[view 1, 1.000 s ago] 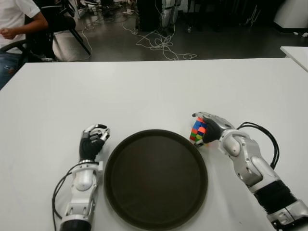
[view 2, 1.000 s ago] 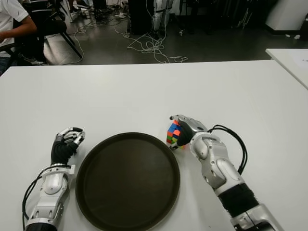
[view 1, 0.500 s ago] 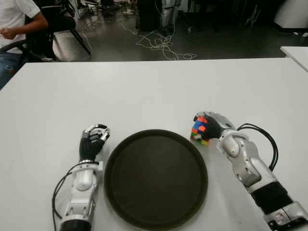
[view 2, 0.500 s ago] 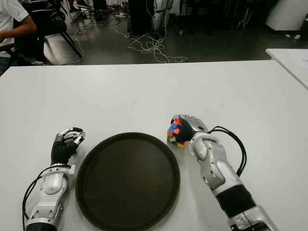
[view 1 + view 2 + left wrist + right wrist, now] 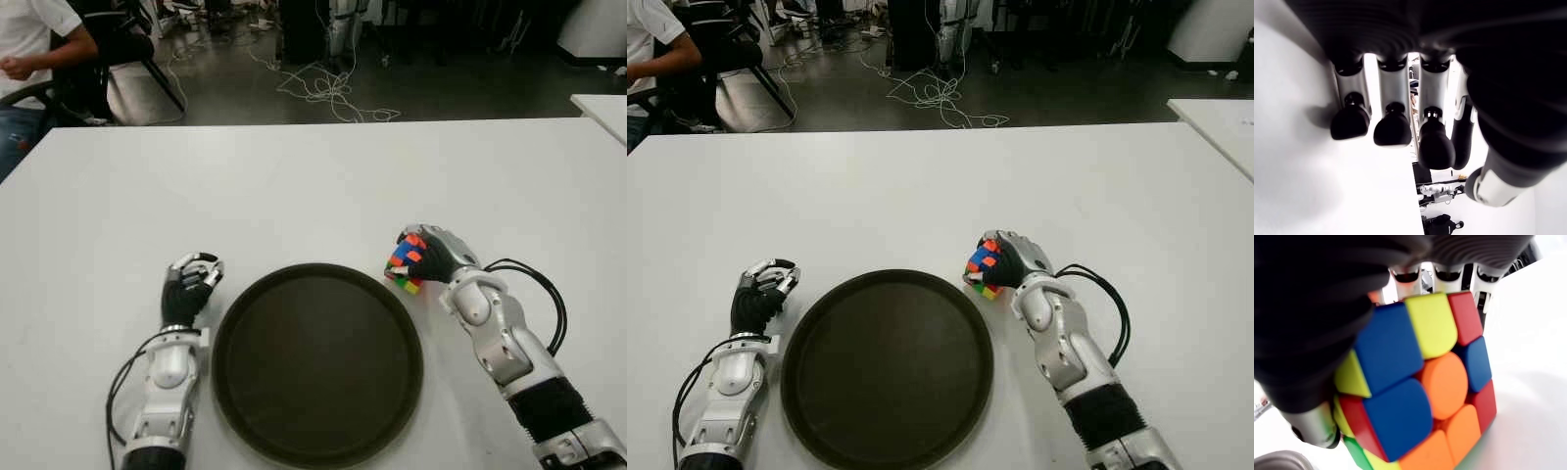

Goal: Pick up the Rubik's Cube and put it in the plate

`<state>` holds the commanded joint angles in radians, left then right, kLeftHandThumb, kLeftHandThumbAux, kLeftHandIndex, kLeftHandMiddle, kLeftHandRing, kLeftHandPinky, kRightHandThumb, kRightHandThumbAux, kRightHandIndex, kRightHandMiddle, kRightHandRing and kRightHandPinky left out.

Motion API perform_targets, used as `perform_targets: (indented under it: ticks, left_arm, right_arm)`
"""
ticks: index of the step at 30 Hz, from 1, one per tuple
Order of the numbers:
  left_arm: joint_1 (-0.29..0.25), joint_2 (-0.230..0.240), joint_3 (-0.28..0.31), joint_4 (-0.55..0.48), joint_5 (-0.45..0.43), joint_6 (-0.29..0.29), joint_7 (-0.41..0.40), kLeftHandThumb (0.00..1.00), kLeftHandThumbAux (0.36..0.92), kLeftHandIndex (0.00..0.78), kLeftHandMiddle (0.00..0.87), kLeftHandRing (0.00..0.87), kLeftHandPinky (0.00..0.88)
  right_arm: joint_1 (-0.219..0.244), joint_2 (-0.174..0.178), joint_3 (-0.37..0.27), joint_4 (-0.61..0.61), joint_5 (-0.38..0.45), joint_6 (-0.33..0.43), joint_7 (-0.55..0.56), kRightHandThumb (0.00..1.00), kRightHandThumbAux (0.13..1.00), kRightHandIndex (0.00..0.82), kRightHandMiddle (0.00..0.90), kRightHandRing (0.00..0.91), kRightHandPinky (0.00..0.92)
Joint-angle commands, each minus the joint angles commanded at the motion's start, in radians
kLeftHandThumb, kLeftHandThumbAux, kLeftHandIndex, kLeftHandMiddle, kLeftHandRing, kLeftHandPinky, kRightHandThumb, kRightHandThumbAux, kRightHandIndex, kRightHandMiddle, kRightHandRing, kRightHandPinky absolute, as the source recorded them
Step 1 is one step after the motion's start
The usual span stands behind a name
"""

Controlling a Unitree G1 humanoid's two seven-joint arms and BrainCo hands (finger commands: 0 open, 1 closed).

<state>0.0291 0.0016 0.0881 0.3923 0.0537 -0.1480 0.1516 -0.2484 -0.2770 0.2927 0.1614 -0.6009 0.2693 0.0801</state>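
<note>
From the left eye view, the right hand (image 5: 423, 257) has its fingers wrapped around the Rubik's Cube (image 5: 405, 267), which sits just beside the far right rim of the plate (image 5: 316, 362), outside it. Whether the cube touches the counter (image 5: 294, 186) or is just clear of it cannot be told. The left hand (image 5: 189, 288) shows just left of the plate's rim, fingers curled and holding nothing. Beyond both hands the white counter runs wide and bare to its far edge; its right side, past the right arm's black cable (image 5: 544, 294), is also open.

The right eye view shows the same layout: cube (image 5: 982, 271) at the plate's (image 5: 887, 367) upper right rim. A seated person (image 5: 654, 44) is at the far left past the counter's edge, with loose cables (image 5: 931, 98) on the floor behind.

In the left wrist view, the fingertips (image 5: 1393, 129) bend over white counter, nothing between them.

In the right wrist view, the cube (image 5: 1420, 387) fills the frame, pressed against the dark palm, with fingers (image 5: 1442, 274) behind it.
</note>
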Motion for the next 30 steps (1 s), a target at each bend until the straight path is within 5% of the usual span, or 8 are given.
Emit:
perform_targets:
  ticks: [17, 18, 21, 27, 30]
  left_arm:
    - [-0.004, 0.008, -0.001, 0.015, 0.002, -0.012, -0.011, 0.705, 0.706, 0.443, 0.808, 0.817, 0.789]
    - [-0.005, 0.007, 0.0, 0.016, -0.001, -0.012, -0.012, 0.705, 0.706, 0.443, 0.808, 0.817, 0.79]
    - [-0.005, 0.003, 0.004, 0.012, -0.009, -0.012, -0.015, 0.705, 0.706, 0.444, 0.809, 0.818, 0.794]
    - [-0.002, -0.001, 0.005, 0.006, -0.012, -0.015, -0.013, 0.707, 0.706, 0.444, 0.813, 0.821, 0.796]
    - [0.001, 0.001, 0.003, 0.005, -0.011, -0.017, -0.014, 0.707, 0.706, 0.444, 0.813, 0.821, 0.793]
  right_arm:
    - [-0.003, 0.002, -0.003, -0.003, 0.018, 0.002, -0.006, 0.674, 0.735, 0.424, 0.4, 0.41, 0.415]
    - [-0.002, 0.002, -0.002, -0.004, 0.016, 0.003, -0.007, 0.435, 0.75, 0.438, 0.396, 0.411, 0.404]
    - [-0.001, 0.003, -0.003, -0.01, 0.014, 0.01, -0.009, 0.142, 0.757, 0.424, 0.369, 0.385, 0.384]
    - [0.007, 0.016, -0.022, -0.027, 0.026, 0.012, -0.035, 0.015, 0.774, 0.421, 0.371, 0.39, 0.407]
    - [0.014, 0.023, -0.039, -0.036, 0.037, 0.005, -0.059, 0.024, 0.789, 0.469, 0.469, 0.474, 0.49]
